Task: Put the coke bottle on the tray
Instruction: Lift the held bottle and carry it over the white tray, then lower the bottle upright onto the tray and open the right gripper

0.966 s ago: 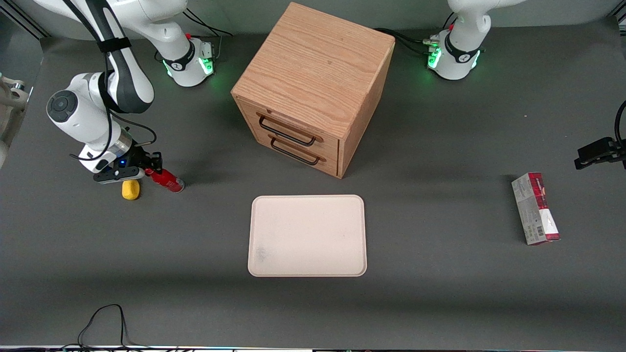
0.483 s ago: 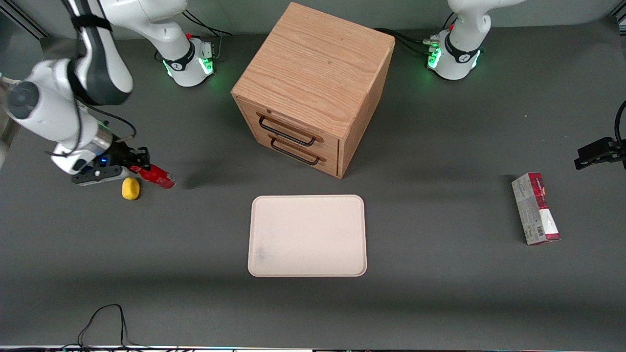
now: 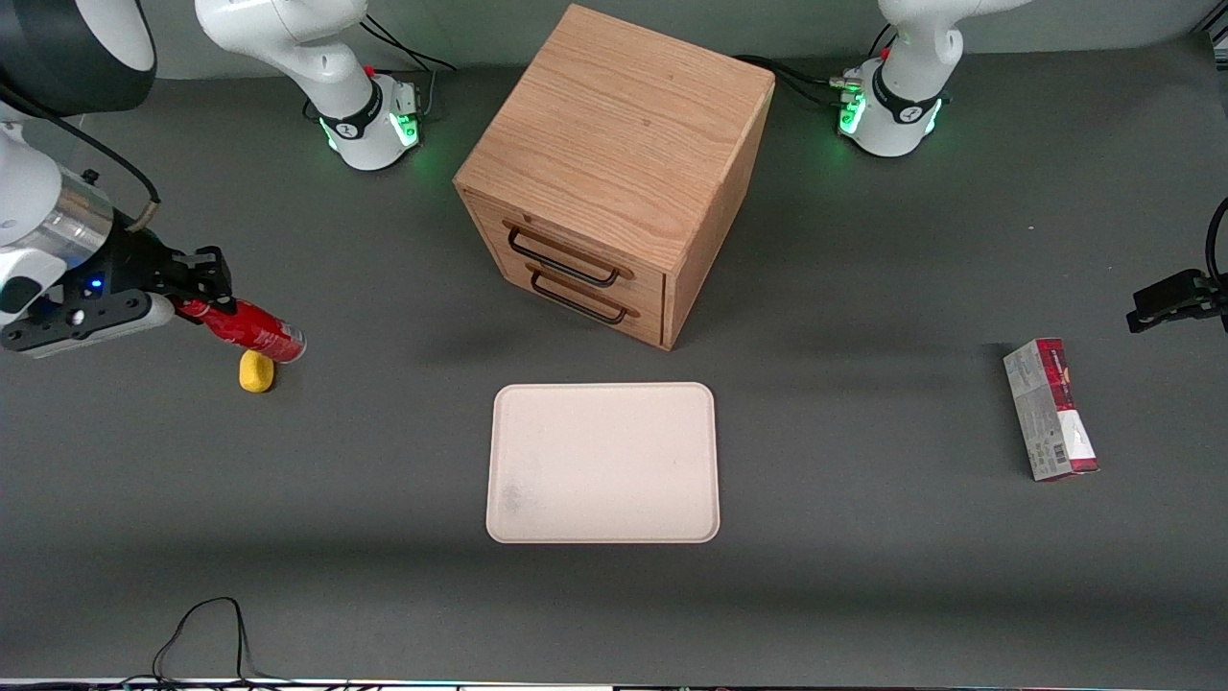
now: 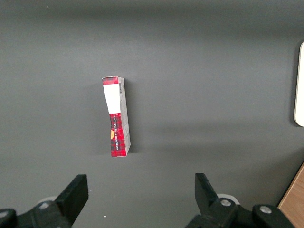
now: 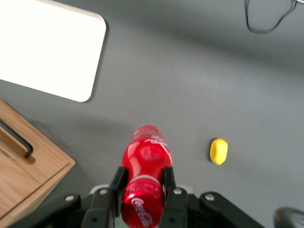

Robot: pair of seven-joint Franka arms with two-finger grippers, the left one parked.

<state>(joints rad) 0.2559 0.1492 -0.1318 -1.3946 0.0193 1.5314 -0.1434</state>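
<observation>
Starting nearest the front camera, a black cable loop [image 3: 206, 633] is seen at the bench's [image 3: 863, 595] front edge, with a wide band of bare dark matte surface between it and the tray [image 3: 602, 463]. The tray is flat, cream-beige and rectangular, with rounded corners, a low raised rim and a faint grey smudge near one front corner; open bench lies around all four of its edges. Toward the parked arm's end, well apart from the tray, a red-and-grey rectangular carton [image 3: 1050, 409] lies flat. Toward the working arm's end, a small rounded yellow lump [image 3: 256, 371] rests on the bench. Just above it the coke bottle [image 3: 245, 328] is held in the air, tilted, its glossy red body slanting down toward the tray's side of the bench. The jaws of the gripper [image 3: 197, 293] are clamped on the bottle; in the right wrist view the black fingers [image 5: 168, 180] are seen pressed against both sides of the bottle [image 5: 146, 178]. Farther from the camera than the tray, a grained oak two-drawer box [image 3: 614, 173] with dark wire handles stands turned at an angle.
</observation>
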